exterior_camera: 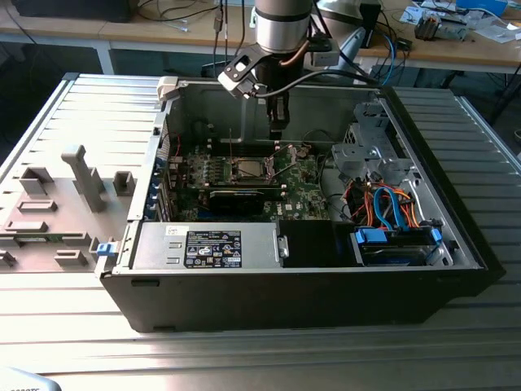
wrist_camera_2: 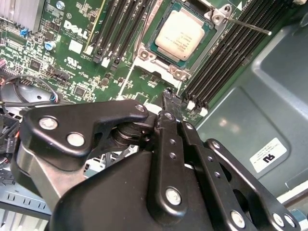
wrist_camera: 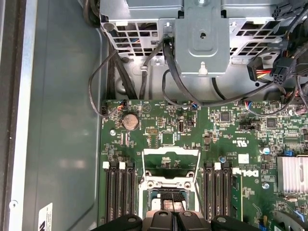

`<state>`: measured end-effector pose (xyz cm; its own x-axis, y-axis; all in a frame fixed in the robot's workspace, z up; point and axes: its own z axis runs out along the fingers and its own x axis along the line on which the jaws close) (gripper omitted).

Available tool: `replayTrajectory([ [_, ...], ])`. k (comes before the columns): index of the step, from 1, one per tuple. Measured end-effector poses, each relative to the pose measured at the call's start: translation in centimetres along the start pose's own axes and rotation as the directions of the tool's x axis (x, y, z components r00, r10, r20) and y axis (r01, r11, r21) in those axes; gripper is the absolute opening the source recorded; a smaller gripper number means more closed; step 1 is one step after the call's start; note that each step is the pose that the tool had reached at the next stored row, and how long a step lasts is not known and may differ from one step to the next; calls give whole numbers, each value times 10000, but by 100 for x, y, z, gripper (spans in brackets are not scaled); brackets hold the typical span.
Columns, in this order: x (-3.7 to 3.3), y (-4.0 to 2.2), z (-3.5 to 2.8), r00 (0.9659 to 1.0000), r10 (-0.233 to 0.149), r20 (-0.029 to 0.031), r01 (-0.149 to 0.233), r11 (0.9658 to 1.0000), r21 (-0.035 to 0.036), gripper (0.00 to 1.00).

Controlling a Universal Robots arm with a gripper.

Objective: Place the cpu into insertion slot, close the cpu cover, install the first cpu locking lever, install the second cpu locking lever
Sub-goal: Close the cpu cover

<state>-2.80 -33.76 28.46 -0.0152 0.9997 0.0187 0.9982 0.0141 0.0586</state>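
Square matte-silver cpu (wrist_camera_2: 180,34) lies flat in the metal-rimmed insertion slot (wrist_camera_2: 147,55).

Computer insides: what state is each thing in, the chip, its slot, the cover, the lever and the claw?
cpu: seated flat.
slot: filled by the cpu.
cover: open, tipped up off the slot.
lever: raised, not locked.
claw: shut, apparently holding nothing, over the slot.
case: side open.
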Motion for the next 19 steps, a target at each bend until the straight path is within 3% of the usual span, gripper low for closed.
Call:
replayTrajectory([
  [19, -2, 115, 7, 10000, 1, 0, -1, 10000, 3, 11],
])
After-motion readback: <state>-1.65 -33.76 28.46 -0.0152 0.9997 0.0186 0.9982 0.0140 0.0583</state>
